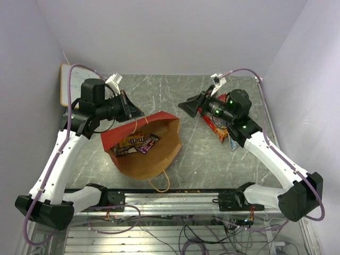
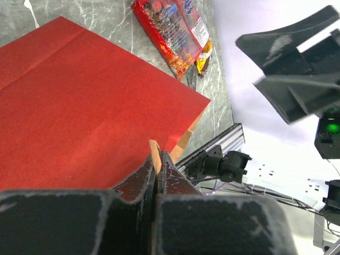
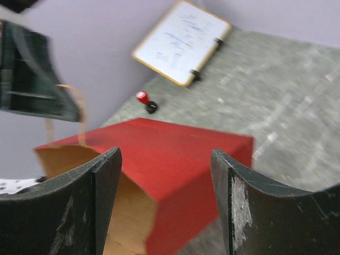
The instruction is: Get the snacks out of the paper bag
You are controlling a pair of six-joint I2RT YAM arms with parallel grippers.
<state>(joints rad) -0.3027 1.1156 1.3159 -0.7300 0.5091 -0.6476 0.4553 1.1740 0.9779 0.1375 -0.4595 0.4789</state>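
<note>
1. Snacks (image 1: 137, 142) in brown, purple and yellow wrappers lie inside the paper bag (image 1: 159, 159). The bag sits on the desk (image 1: 159, 87) with its mouth gaping up towards the overhead camera. Red crisp packets (image 1: 215, 123) lie outside it, under the right arm.
2. The left pincer (image 2: 158, 170) is clenched on one of the bag's kraft handles and holds the mouth open.
3. The right pincer (image 3: 164, 159) is released, its jaws spread and empty. It hovers apart from the bag, facing its red wall.
4. We judge the thin handle to be the weak point. A hard pull from the left arm could tear it or let it slip free, and the mouth would then collapse over the packs.
5. As we reach in, the right pincer could snag a loop handle (image 1: 162, 183). It could also shove the light bag along the desk.
6. The glossy packs overlap, so a pinch may slide off or lift two at once.
</note>
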